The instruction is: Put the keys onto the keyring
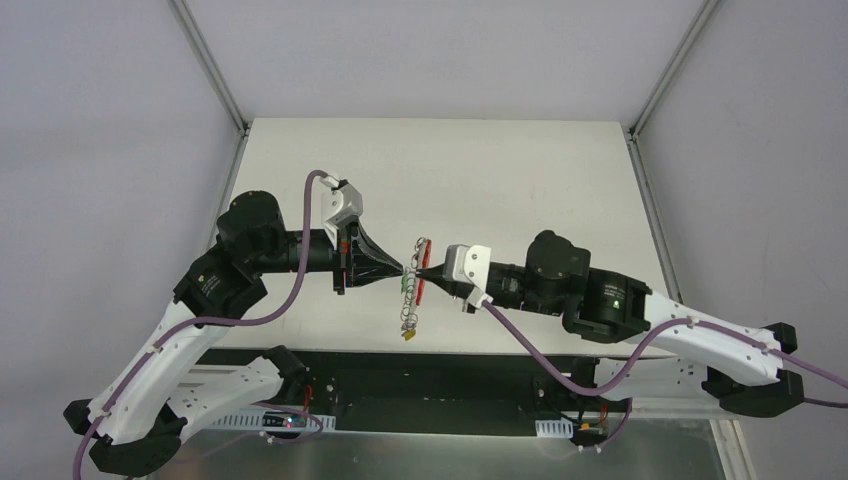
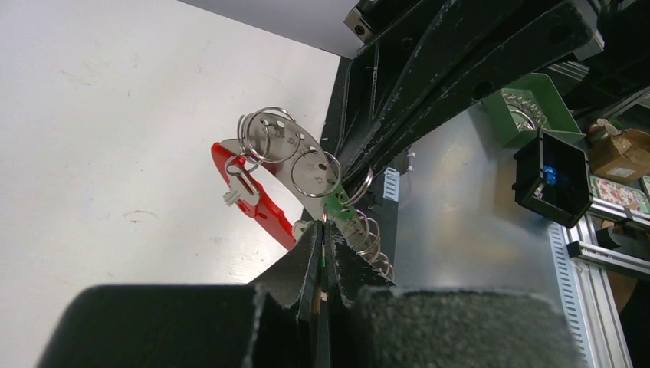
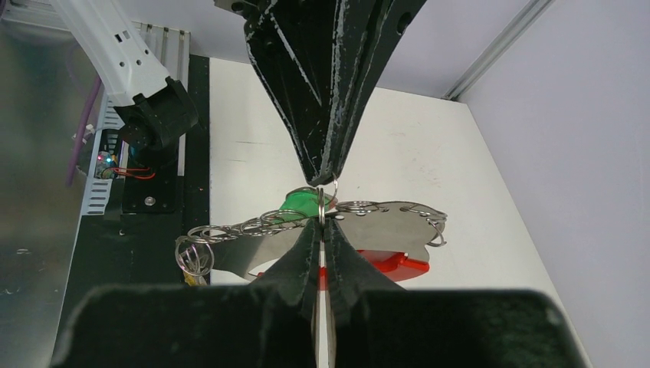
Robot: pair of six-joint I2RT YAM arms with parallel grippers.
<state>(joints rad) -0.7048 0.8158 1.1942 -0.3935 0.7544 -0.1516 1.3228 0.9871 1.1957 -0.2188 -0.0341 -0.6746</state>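
Observation:
The keyring, a grey metal plate with a red part and a row of silver wire rings, hangs in the air between both grippers over the table's near half. My left gripper is shut, with a thin wire ring pinched between its fingertips beside the green-tagged key, right against the keyring's plate. My right gripper is shut on the keyring's edge at a wire ring. A yellow-tagged key dangles from the lowest ring. The red part sits below the plate. No red-tagged key shows.
The white table lies under the grippers, with walls at left, right and back. A black strip and a metal shelf run along the near edge. Off the table, a green bin and a black bin stand.

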